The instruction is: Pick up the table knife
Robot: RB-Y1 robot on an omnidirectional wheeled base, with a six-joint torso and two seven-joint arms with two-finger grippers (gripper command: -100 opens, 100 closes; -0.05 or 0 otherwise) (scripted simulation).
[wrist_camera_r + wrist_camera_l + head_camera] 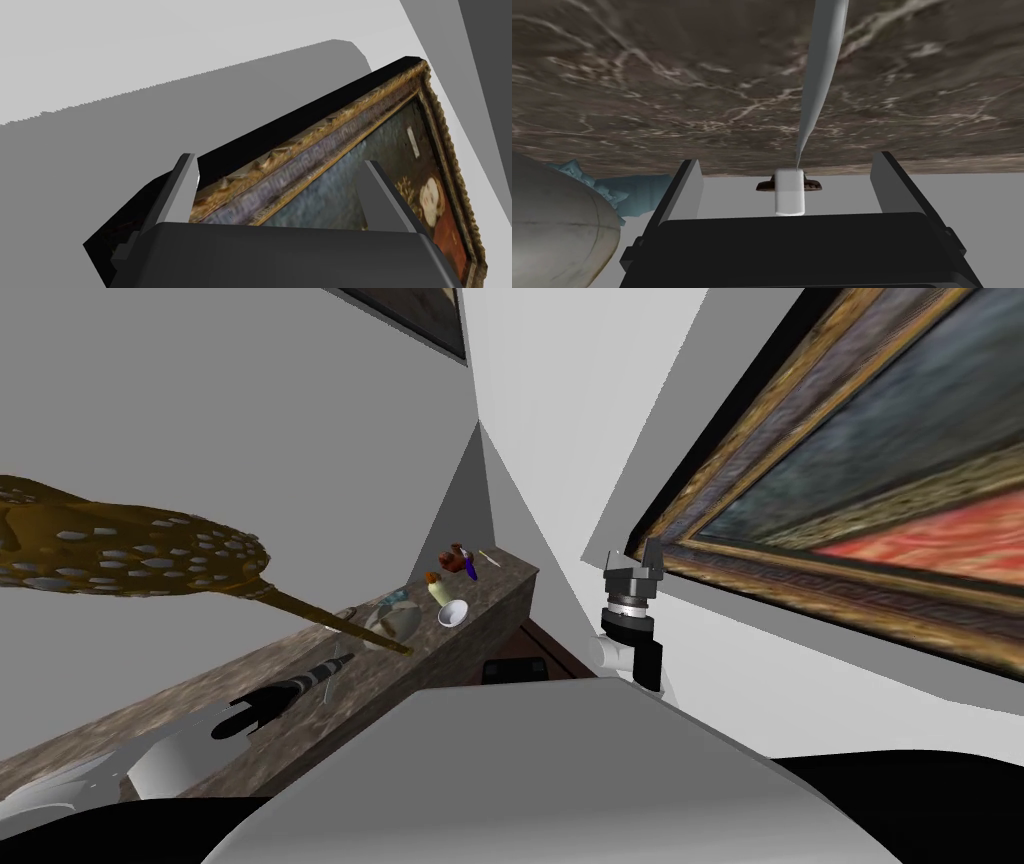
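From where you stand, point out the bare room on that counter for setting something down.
Bare marble lies on the counter both sides of the knife, ahead of the open left gripper, and back along my left arm. Crowded: the grey dish and teal thing beside that gripper, then the white bowl and small items at the far end.

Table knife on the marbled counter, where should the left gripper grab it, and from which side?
Grip the table knife across its slim middle, coming down from above the counter. It lies flat, running lengthwise between the left gripper's open jaws, so they would likely close on its narrow sides. I cannot tell which end is the handle.
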